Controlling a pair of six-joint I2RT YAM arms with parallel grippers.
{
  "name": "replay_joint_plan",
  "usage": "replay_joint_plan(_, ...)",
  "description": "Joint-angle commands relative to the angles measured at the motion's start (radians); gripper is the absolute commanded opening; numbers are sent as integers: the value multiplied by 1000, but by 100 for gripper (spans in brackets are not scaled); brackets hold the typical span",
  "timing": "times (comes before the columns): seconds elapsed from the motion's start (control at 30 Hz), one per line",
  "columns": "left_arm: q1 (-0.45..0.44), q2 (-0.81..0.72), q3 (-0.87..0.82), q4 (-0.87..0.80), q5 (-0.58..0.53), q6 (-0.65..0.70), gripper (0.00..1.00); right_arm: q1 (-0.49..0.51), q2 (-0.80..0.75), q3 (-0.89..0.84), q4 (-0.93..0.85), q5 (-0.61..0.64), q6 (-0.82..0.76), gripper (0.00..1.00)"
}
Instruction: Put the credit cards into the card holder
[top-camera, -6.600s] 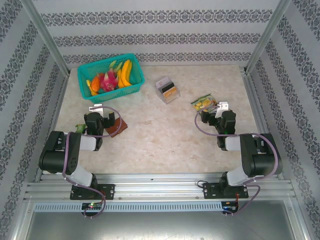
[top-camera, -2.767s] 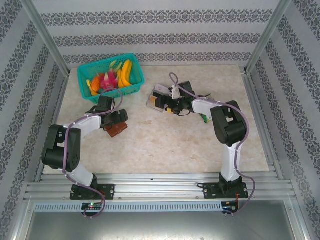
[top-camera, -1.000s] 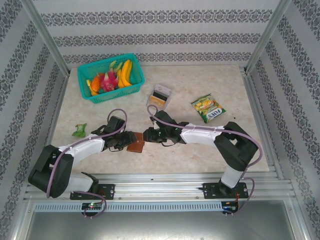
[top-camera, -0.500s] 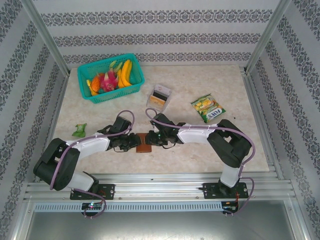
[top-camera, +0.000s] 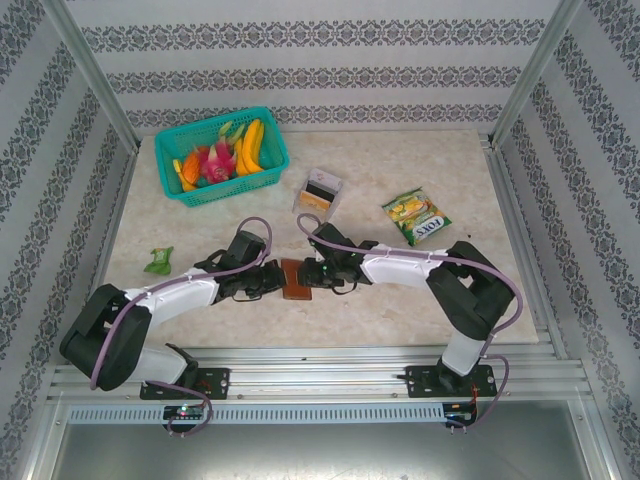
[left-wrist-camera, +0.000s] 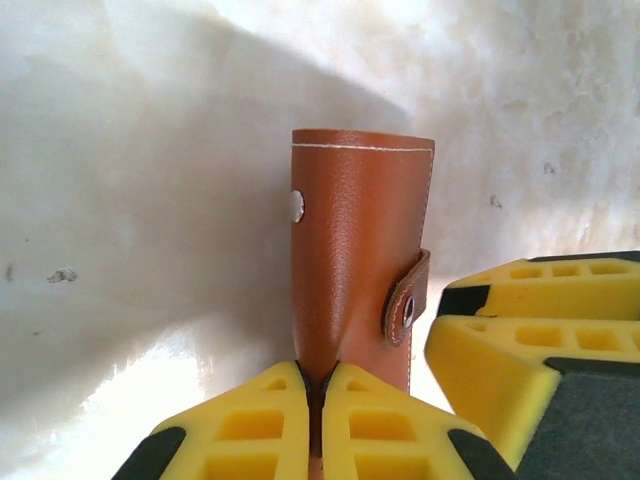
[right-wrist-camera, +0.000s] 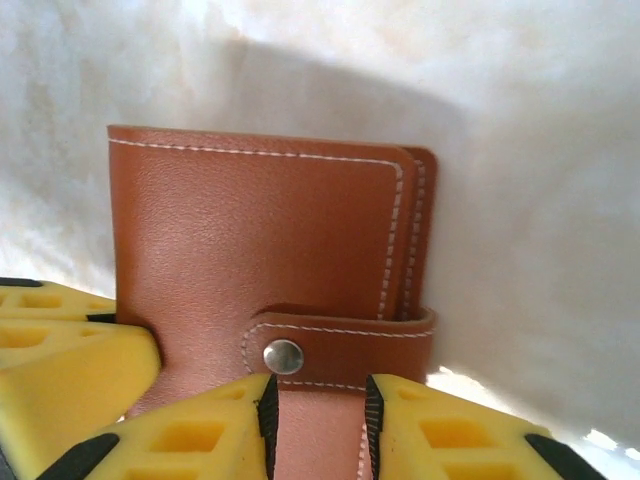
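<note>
The brown card holder (top-camera: 296, 279) is held tilted at the middle front of the table, snapped closed by its strap (right-wrist-camera: 340, 335). My left gripper (top-camera: 276, 281) reaches it from the left and is shut on the edge of the card holder (left-wrist-camera: 360, 250), its pads (left-wrist-camera: 262, 425) pinching the leather. My right gripper (top-camera: 314, 273) comes in from the right. Its jaws (right-wrist-camera: 318, 420) stand apart just below the strap's snap, with the holder's leather (right-wrist-camera: 250, 230) showing in the gap. The credit cards (top-camera: 318, 198), orange and dark, sit in a clear box further back.
The clear plastic box (top-camera: 322, 190) stands behind the grippers. A green-yellow snack packet (top-camera: 418, 217) lies at the right. A teal basket (top-camera: 262, 180) of fruit fills the back left corner. A small green wrapper (top-camera: 158, 260) lies at the left.
Both grippers have drawn together on the card holder, which has shifted slightly right and away. The left jaws have shut on its edge; the right jaws have closed and are opening again.
</note>
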Motion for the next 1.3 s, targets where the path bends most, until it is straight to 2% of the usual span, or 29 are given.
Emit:
replay_joint_plan(0.0,-14,-20,20,36,-4,-8,0,13,-24,63,-112,80,-58,36)
replay_joint_plan(0.23,-16,-12,21,60,2,-21,0,37,26,107,-111,74,-40,45)
replay_joint_plan(0.7,-17,-4,7,110,40,-37,0,55,160,184,-110,53,-75,47)
replay_joint_plan(0.77,-16,-5,6,112,43,-36,0,63,177,201,-152,94,-74,45)
replay_joint_plan(0.97,-16,-26,10,69,11,-26,0,66,167,198,-236,243,-56,28)
replay_joint_plan(1.17,-17,-47,16,-7,-45,3,0,46,83,155,-259,334,-48,23)
replay_joint_plan(1.27,-16,-52,12,-7,-53,5,0,29,65,129,-256,331,-40,22)
